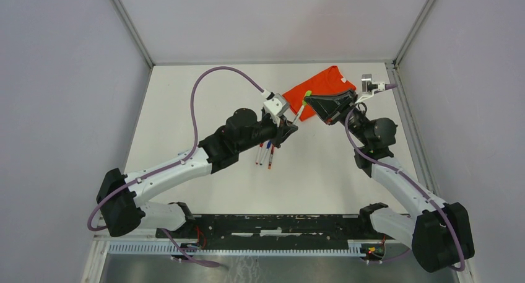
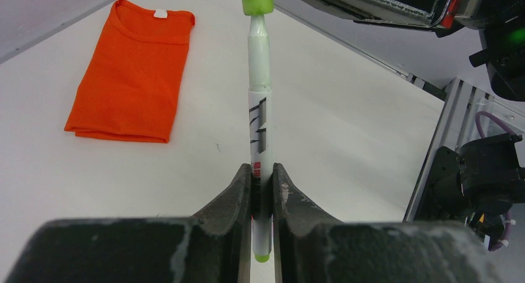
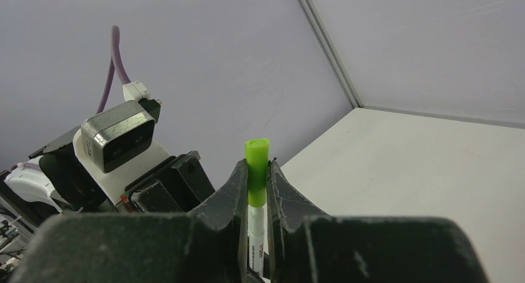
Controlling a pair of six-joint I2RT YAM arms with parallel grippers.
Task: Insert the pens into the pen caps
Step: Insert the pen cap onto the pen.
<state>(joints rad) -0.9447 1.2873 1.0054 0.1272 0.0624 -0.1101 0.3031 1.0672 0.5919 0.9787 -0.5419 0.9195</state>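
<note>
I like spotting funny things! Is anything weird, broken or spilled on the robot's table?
Only the folded orange shirt at the far end looks odd: it has no part in the capping. Nothing looks spilled or broken. The green pen in the left gripper lines up with the green cap in the right gripper.

The green pen (image 2: 259, 128) has a smooth, glossy white plastic barrel, and its green cap (image 3: 257, 156) is glossy plastic too. The orange shirt (image 2: 127, 72) is matt cloth. The table (image 2: 347, 128) is smooth, matt white.
</note>
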